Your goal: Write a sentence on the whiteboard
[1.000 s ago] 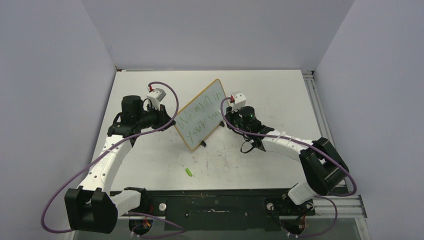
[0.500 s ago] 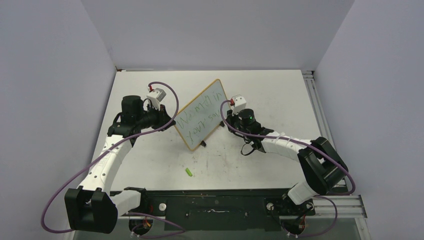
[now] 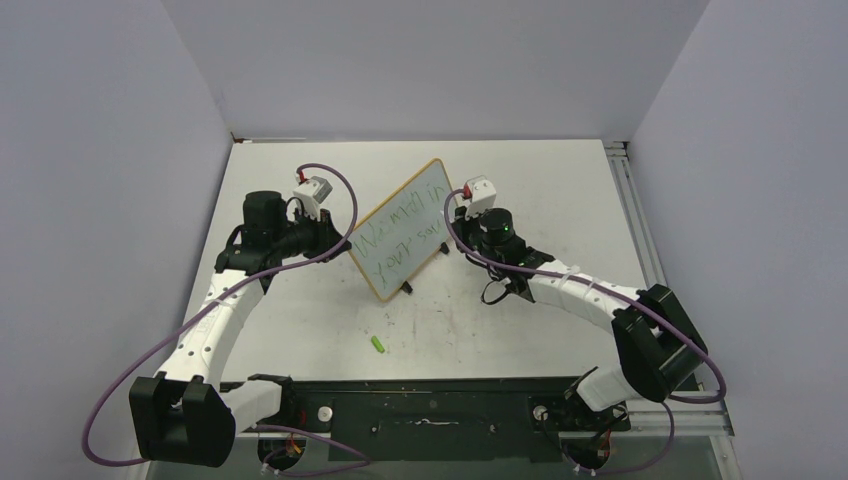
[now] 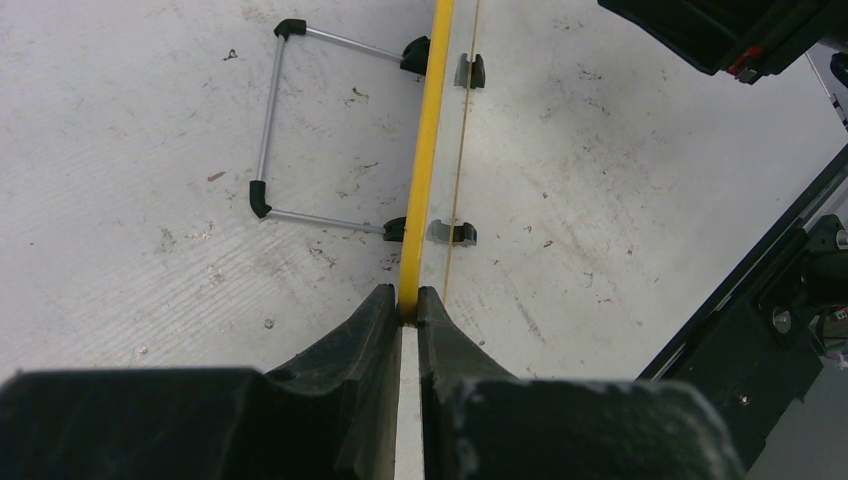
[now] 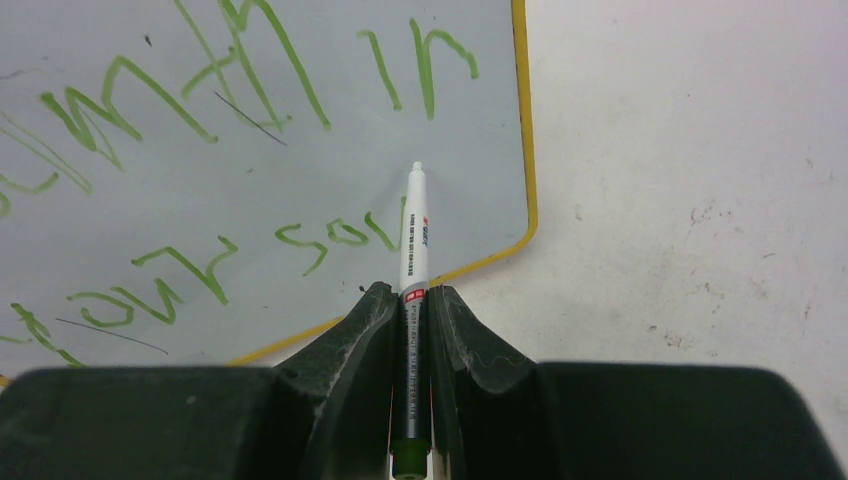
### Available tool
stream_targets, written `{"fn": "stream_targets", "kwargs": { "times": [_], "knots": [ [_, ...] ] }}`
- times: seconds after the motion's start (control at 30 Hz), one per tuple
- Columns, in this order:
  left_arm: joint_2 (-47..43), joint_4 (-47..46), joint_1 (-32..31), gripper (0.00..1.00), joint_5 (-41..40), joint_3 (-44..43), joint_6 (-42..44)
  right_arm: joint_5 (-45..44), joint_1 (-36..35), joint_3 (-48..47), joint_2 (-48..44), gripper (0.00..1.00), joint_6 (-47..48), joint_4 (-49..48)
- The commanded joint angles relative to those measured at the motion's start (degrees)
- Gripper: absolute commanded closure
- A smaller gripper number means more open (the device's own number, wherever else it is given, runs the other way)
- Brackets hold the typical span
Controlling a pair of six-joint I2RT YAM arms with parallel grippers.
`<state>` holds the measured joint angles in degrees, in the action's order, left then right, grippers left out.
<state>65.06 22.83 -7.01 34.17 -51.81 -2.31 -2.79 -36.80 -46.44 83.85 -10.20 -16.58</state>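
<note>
The left gripper point(image 4: 408, 302) has its jaws clamped on the whiteboard point(image 3: 400, 232) frame, steadying it mid-surface point(image 3: 530, 180). The right gripper point(image 5: 412, 298), jaws pinching a marker point(image 5: 414, 225), is writing the sentence point(image 5: 300, 245) (second line looks unfinished); next, continue lettering rightward.

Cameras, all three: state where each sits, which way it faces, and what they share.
Top external: high behind the robot, looking down at the table; both arms show, flanking the whiteboard.
Left wrist: on the left gripper, looking along the whiteboard's yellow frame edge-on; the gripper pinches it.
Right wrist: on the right gripper, facing the sentence; it clamps a marker.
Shared: all three show the whiteboard.
</note>
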Motion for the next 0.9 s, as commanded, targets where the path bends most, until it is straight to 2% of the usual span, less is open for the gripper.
{"fn": "stream_targets", "kwargs": {
  "times": [0.0, 0.87],
  "knots": [
    [0.23, 2.53, 0.15, 1.0, -1.17, -0.89, 2.03, -0.86, -0.28, -4.21, -0.1, 0.95, 1.38, -2.62],
    [0.17, 2.42, 0.16, 1.0, -1.06, -0.92, 2.04, 0.07, -0.16, -0.85, 4.69, 0.95, -0.11, -3.04]
  ]
}}
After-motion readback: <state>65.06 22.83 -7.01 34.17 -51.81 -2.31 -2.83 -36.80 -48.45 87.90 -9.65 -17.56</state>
